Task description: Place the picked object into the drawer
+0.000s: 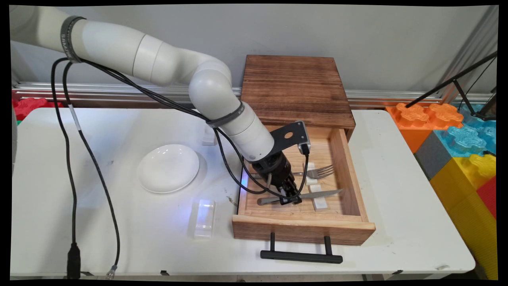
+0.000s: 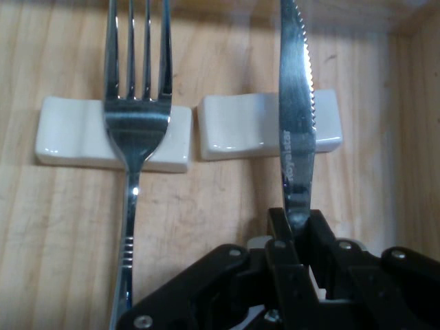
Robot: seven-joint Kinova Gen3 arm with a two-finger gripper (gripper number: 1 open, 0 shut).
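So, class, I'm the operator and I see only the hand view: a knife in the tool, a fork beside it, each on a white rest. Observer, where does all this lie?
Observer: Inside a wooden drawer, pulled out of a dark wooden cabinet.
Operator: What lies outside the drawer?
Observer: A white plate on the table, on the picture's left of the drawer.
Operator: Anything nearer?
Observer: A clear plastic box beside the drawer's front left corner.
Operator: And behind the tool?
Observer: The knife handle sticks out past the tool, toward the drawer's left wall.
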